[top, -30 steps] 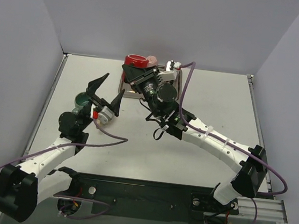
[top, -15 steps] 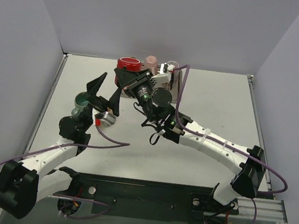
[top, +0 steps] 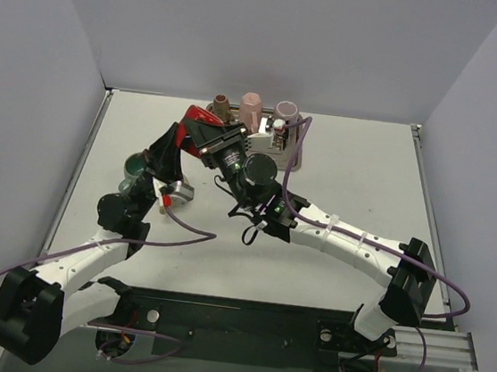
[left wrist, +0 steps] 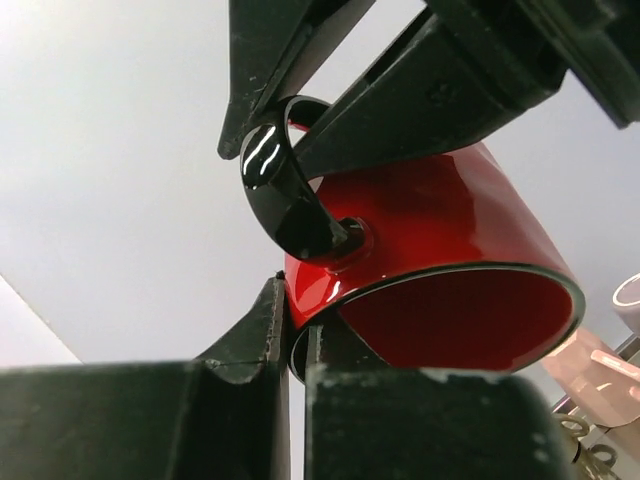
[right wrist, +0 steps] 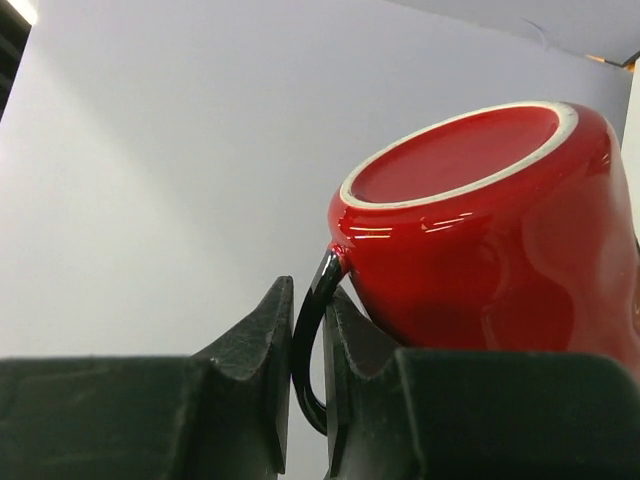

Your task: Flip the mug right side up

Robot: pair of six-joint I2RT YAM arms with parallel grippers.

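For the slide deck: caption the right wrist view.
Right gripper opening around the black handle of the red mug, its base in view.

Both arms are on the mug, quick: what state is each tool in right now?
Left tool: closed on the red mug's rim.
Right tool: opening around the mug's black handle.

A pale table (top: 357,176) carries a metal rack (top: 293,158) at its far edge and a green cup (top: 134,168).
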